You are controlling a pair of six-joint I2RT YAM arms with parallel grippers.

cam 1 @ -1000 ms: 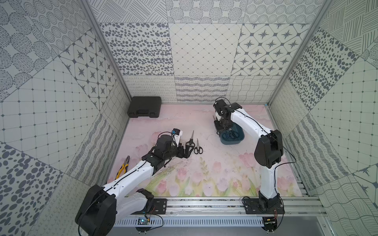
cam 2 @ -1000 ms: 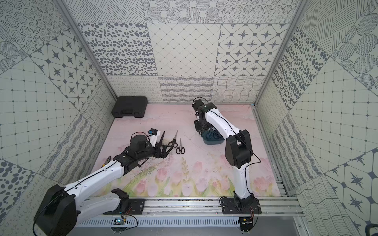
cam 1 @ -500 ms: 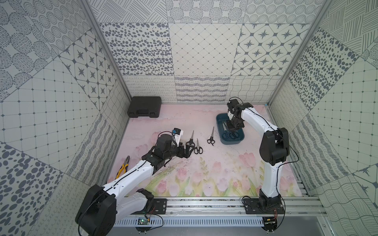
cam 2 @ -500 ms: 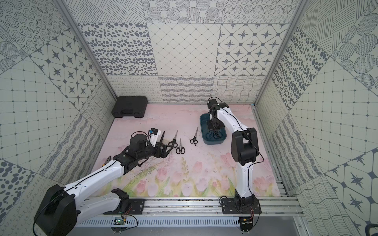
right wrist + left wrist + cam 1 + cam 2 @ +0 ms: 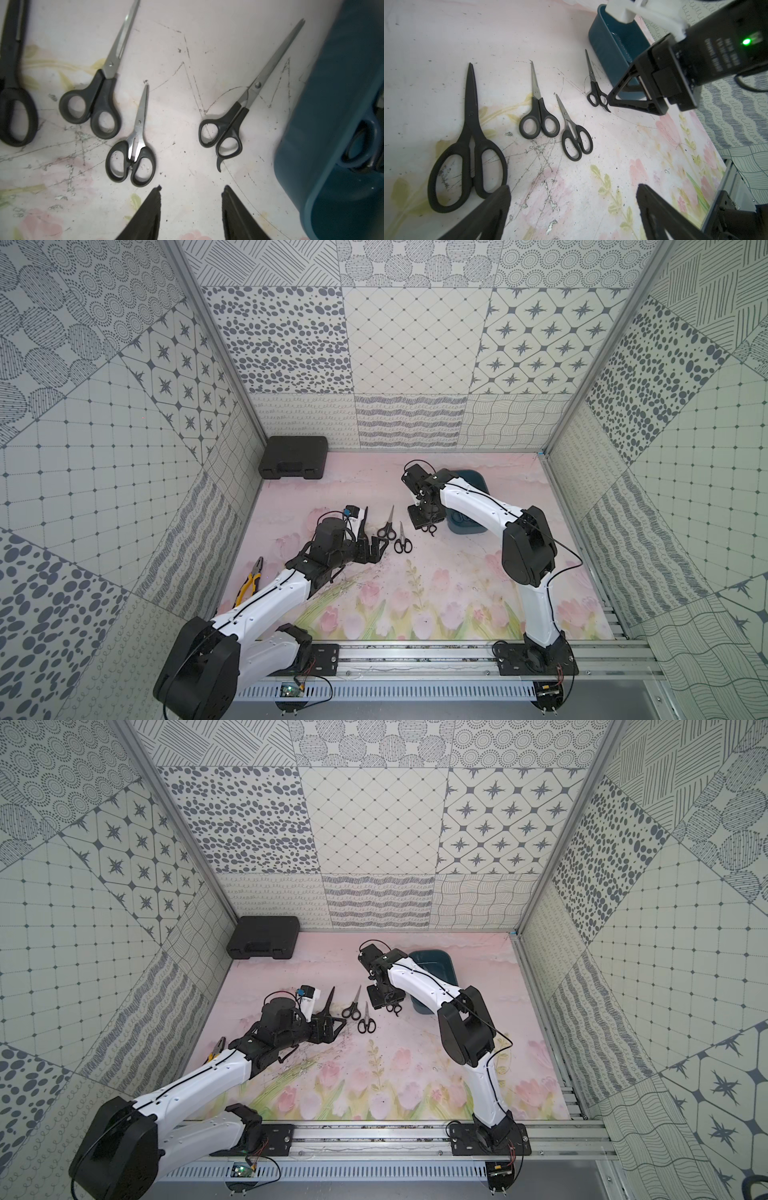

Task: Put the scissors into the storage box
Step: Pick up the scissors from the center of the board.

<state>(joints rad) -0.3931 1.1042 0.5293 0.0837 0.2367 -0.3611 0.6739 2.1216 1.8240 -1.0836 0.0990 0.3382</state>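
Observation:
Several scissors lie in a row on the pink mat: a large all-black pair [image 5: 467,141], two small silver-bladed pairs [image 5: 538,116] [image 5: 575,135], and a slim pair [image 5: 228,124] beside the storage box [image 5: 332,104]. A blue-handled pair [image 5: 361,145] lies inside the teal box, which my right arm partly hides in both top views [image 5: 478,481] [image 5: 436,965]. My right gripper [image 5: 192,188] hangs open and empty just above the slim pair [image 5: 428,529]. My left gripper [image 5: 573,187] is wide open and empty, low over the mat near the large pair's handles [image 5: 374,549].
A black hard-shell case [image 5: 293,457] sits in the back left corner. Yellow-handled pliers [image 5: 249,580] lie by the left wall, beside my left arm. Patterned walls close in the mat on three sides, and a metal rail runs along the front.
My right gripper has swung from over the storage box to the left, above the slim scissors, and its jaws have parted. The left arm has shifted slightly to the left.

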